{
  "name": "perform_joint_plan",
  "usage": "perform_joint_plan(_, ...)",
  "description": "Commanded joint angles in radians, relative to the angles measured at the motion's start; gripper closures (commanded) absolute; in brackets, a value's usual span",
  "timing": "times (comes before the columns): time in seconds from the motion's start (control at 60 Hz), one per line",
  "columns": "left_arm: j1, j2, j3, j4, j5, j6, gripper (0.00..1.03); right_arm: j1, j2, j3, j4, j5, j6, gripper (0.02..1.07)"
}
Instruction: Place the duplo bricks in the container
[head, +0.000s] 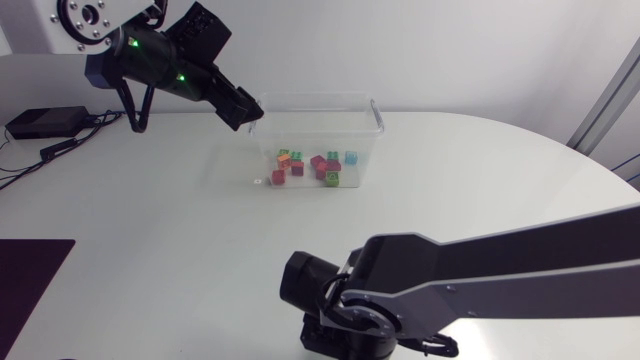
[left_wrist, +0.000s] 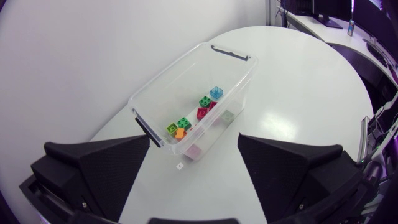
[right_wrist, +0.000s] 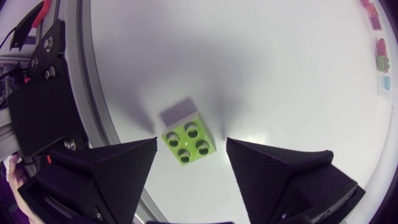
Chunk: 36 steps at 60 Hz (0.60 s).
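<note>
A clear plastic container (head: 372, 112) stands at the back middle of the table, with several coloured duplo bricks (head: 318, 166) inside it. My left gripper (head: 243, 108) hangs open just beside the container's left rim. In the left wrist view the container (left_wrist: 239, 84) and its bricks (left_wrist: 203, 112) lie ahead of and below the open left gripper (left_wrist: 194, 142). A lime green brick (right_wrist: 188, 144) lies studs up on the table between the fingers of my right gripper (right_wrist: 191, 144), with a small gap on each side. In the head view the right gripper is out of view below the bottom edge.
A black box (head: 45, 122) with cables sits at the far left, and a dark mat (head: 30, 275) at the front left. A small white tag (head: 258, 182) lies left of the container. The lime brick lies close to the table's front edge (right_wrist: 102, 118).
</note>
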Motion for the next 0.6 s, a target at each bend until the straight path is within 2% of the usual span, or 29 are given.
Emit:
perform_joint_plan(0.0,0.008,-0.027,-0.017,0.001,0.004,0.020,0.05,0.014,-0.014,0.009,-0.029,0.008,-0.047,0.11)
perform_joint_plan(0.583,0.013,-0.039,-0.036,0.001,0.004,0.035,0.05,0.033,0.036,0.020,-0.041,0.094,-0.314,0.11)
